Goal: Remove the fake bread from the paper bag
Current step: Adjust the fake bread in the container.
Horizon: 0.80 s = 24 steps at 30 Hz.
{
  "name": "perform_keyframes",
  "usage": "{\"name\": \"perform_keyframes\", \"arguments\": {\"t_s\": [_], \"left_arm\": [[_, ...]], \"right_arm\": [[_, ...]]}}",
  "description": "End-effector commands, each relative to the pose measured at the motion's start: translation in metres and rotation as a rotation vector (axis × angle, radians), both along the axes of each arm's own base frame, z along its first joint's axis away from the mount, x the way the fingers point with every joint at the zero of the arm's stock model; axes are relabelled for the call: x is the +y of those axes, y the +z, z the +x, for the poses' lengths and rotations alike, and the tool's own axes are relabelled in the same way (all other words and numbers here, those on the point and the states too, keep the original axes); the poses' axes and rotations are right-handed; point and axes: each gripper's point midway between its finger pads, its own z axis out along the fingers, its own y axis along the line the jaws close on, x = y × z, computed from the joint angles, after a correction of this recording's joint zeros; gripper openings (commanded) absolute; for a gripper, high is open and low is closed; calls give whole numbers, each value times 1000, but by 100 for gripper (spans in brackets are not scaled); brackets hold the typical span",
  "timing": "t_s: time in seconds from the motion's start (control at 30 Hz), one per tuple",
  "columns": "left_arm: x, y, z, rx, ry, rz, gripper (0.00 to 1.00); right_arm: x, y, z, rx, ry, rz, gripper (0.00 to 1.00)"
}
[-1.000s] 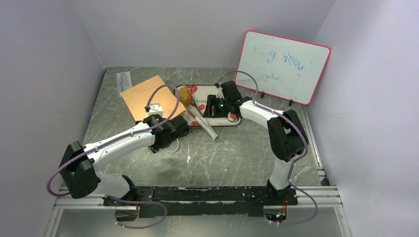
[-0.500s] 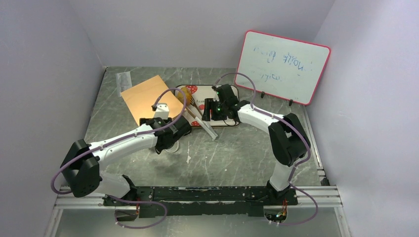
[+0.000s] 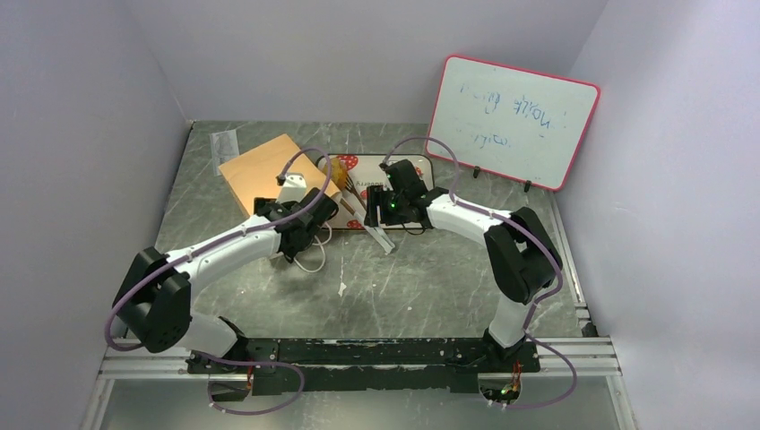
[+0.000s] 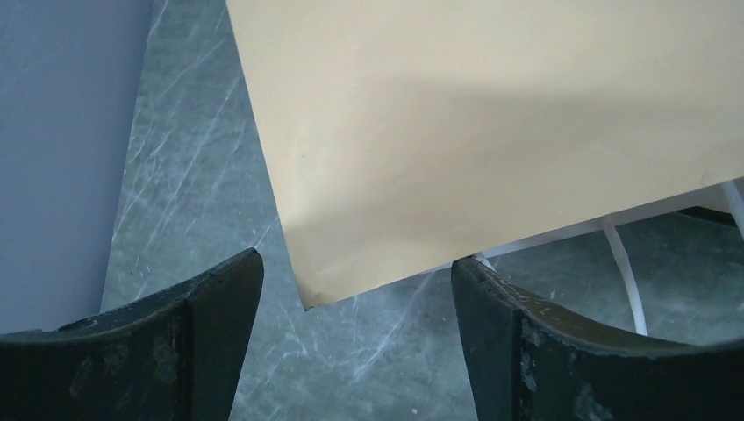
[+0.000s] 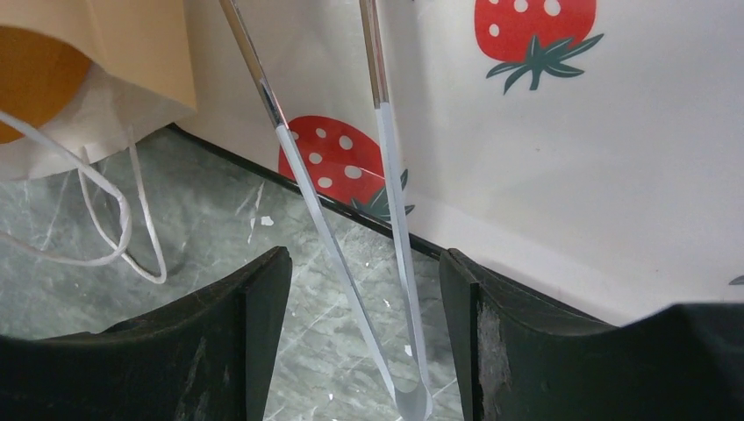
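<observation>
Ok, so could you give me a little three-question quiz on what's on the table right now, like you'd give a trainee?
1. True or false: the paper bag stands upright.
2. The tongs lie between the fingers of which gripper? A. left B. right C. neither
3. Fill in: the white tray is printed with red ___.
Key: 1. False, it lies flat on the table. 2. B, the right gripper, which is open. 3. Strawberries.
</observation>
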Motion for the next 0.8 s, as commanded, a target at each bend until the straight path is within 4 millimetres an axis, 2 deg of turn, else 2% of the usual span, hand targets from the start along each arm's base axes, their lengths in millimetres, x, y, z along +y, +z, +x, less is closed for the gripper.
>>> {"name": "perform_keyframes", "arguments": {"t_s": [0.0,0.17,0.33,0.63,0.77], "left_arm": [[-13,2,22,-22,-52,-23,73],[-12,-1,27,-6,-55,-12,73],[-14,9,23,4,-77,-37,73],[-33,7,18,101,-200,-94,75],[-28,5,11,147,-206,-62,75]], "right_arm": [[-3,10,2,-41,-4,-14,64],[-5,8,-1,-46,-5,-31,64],[-6,10,-1,-56,-8,-36,64],[-1,13,1,-58,-12,-18,64],[0,13,1,-64,-19,-19,64]]}}
